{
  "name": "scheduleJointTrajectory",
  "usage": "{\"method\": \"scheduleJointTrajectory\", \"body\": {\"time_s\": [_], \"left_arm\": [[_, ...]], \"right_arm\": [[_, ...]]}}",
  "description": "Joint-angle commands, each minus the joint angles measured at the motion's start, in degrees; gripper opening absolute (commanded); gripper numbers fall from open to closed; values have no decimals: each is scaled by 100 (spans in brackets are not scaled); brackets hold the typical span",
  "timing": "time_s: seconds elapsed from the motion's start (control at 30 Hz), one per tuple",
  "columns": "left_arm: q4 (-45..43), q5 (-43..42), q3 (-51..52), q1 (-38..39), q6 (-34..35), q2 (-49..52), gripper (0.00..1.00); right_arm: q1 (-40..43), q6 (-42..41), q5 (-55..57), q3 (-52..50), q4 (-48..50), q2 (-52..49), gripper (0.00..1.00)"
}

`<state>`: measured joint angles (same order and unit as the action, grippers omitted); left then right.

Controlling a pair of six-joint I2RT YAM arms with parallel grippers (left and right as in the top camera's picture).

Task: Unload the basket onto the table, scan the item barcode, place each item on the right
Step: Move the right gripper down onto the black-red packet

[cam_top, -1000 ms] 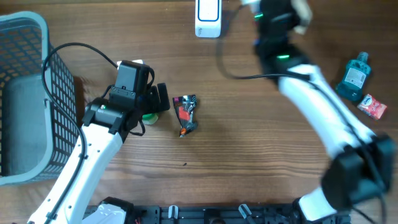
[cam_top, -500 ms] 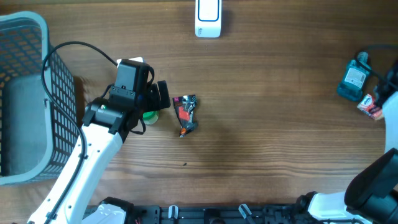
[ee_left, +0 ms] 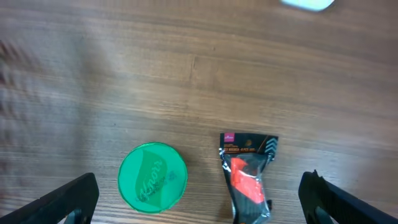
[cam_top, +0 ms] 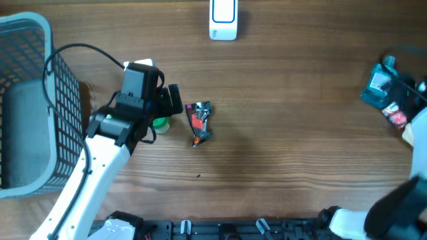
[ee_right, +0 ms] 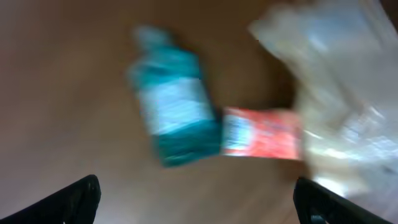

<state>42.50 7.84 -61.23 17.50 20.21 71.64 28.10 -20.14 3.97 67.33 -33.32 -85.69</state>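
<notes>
A white barcode scanner (cam_top: 223,17) stands at the table's far edge. A black-and-red packet (cam_top: 198,123) lies mid-table, with a green round lid (cam_top: 160,125) to its left. My left gripper (cam_top: 167,111) hovers over the lid and is open. In the left wrist view the lid (ee_left: 153,177) and the packet (ee_left: 247,182) lie ahead of the left gripper (ee_left: 199,208). At the right edge my right gripper (cam_top: 407,110), blurred, is above a teal bottle (cam_top: 377,85) and a red packet (cam_top: 397,117). The right wrist view shows the right gripper (ee_right: 199,208) open and empty, short of the bottle (ee_right: 176,119) and red packet (ee_right: 261,134).
A grey wire basket (cam_top: 27,100) takes up the table's left end, close to my left arm. Something pale and shiny, too blurred to name, lies right of the red packet (ee_right: 336,87) in the right wrist view. A cable runs over the left arm.
My right arm has swung from beside the scanner at the back to the right edge, over the teal bottle and red packet. The left arm has barely moved.
</notes>
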Motion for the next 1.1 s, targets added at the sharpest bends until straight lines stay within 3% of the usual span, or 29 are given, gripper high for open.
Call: {"method": "scheduleJointTrajectory", "body": {"time_s": [0.0,0.17,0.27,0.3,0.4,0.57,0.7,0.8,1.07], "left_arm": [[114,-7,-116,-37,-28,-691,100],[466,-2,-116,-39,-28,-1453,100],[778,0,-114,-118,-28,-1646,100],[927,22,-114,-208,-28,-1707,100],[1200,293,-114,-509,-28,-1753,100],[1373,415,-98,-1344,-33,-1587,100],[1357,162,-98,-1801,-28,-1266,100],[1353,164,-98,-1873,-26,-835,100],[1355,166,-98,-1875,127,-295,100]], "right_arm": [[-1329,33,-420,400,-323,848,100],[-3888,-391,-780,391,-970,857,100],[-4931,-315,-1034,299,-1038,603,100],[-5230,-754,-1102,184,-894,417,100],[-5359,-1104,-2428,-52,-260,-140,99],[-5370,-1349,-4524,-72,793,-1567,83],[-5390,-1458,-4634,-72,887,-2262,81],[-5515,-1458,-4903,-72,1043,-2553,68],[-6037,-1836,-4304,-72,1307,-2566,67]]}}
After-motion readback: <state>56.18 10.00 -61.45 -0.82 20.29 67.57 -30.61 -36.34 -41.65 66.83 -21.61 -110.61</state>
